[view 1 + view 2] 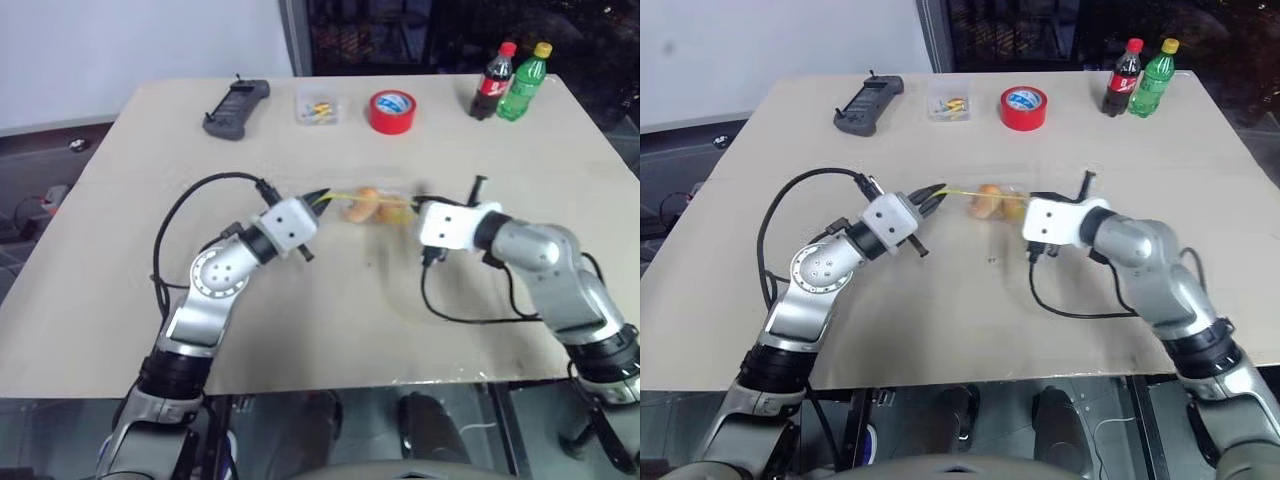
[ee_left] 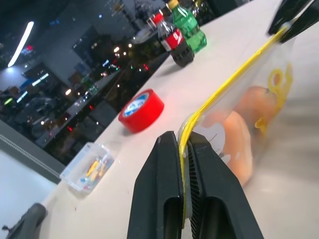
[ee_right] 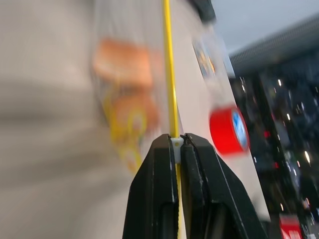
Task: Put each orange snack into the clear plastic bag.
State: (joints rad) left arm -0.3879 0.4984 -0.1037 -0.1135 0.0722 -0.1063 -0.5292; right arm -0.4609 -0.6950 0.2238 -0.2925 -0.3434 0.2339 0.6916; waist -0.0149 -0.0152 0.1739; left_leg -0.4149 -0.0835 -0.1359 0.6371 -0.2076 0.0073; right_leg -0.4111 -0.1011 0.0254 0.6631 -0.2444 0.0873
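Note:
The clear plastic bag (image 1: 378, 203) hangs stretched between my two grippers just above the middle of the table. Its yellow seal strip (image 2: 234, 74) runs along the top edge. Two orange snacks (image 1: 364, 204) (image 1: 393, 212) lie side by side inside it. My left gripper (image 2: 182, 141) is shut on the left end of the seal strip. At the other end, my right gripper (image 3: 177, 141) is shut on a small white slider on the strip. In the right wrist view both snacks (image 3: 124, 62) (image 3: 133, 112) show blurred through the plastic.
Along the table's far edge stand a black handheld device (image 1: 236, 108), a small clear box of colourful bits (image 1: 318, 108), a red tape roll (image 1: 392, 110), and a cola bottle (image 1: 493, 82) beside a green bottle (image 1: 525, 80). Black cables loop from both wrists over the table (image 1: 330, 320).

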